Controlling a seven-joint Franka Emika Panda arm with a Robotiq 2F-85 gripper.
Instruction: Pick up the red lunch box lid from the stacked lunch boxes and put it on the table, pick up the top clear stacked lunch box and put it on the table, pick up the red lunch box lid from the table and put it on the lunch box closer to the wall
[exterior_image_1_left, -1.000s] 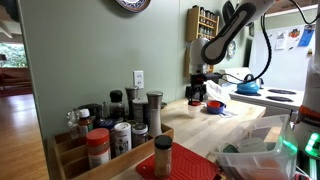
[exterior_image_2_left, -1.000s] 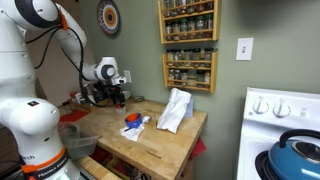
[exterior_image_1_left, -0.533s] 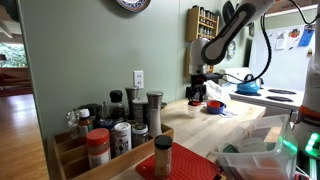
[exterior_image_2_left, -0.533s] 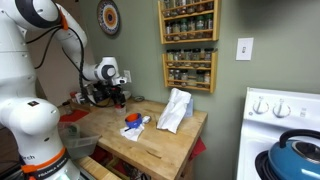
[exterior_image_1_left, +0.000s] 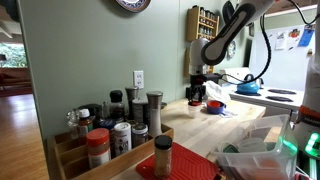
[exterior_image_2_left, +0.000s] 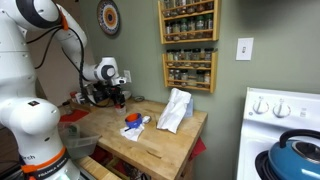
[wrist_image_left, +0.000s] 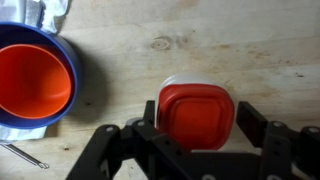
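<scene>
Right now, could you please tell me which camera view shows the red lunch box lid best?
The wrist view: the red lunch box lid sits large, seen from above, between the open fingers of the gripper. In both exterior views it is distant and tiny beside the gripper, its shape impossible to tell.

The red lid, flat and square with rounded corners, sits level on the stacked clear boxes, directly between the fingers of the claw. Only the boxes' pale rim shows. The stack stands on the light wooden bench beneath the claw.
</scene>
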